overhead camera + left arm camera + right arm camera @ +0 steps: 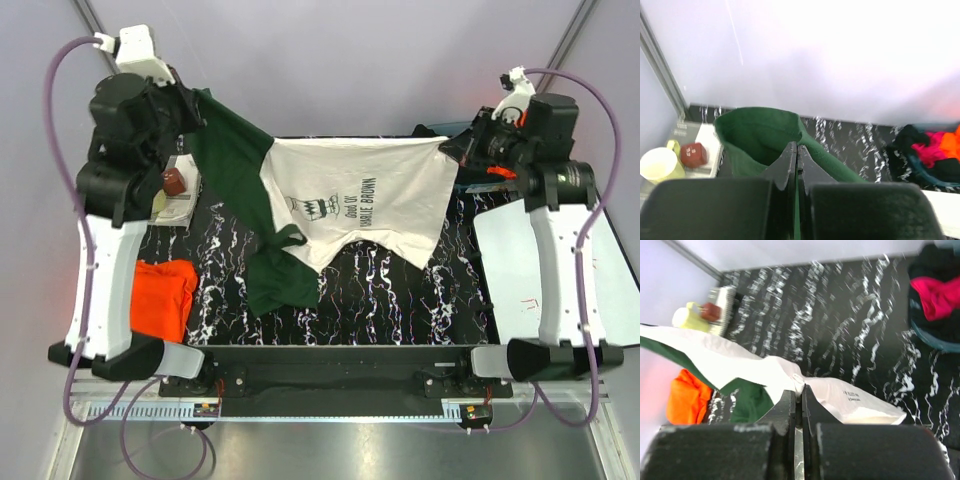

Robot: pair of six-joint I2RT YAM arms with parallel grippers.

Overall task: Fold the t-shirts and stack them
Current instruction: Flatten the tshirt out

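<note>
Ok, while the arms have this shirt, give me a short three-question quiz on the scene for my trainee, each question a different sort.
1. True or false: both sets of jaws are shut on the cream t-shirt, which stretches between them.
2. Which part do the left jaws pinch? A) the dark green sleeve B) the cream hem C) the printed lettering
3. In one word, what colour is the folded shirt beside the left arm?

Key: 1 true; 2 A; 3 orange.
</note>
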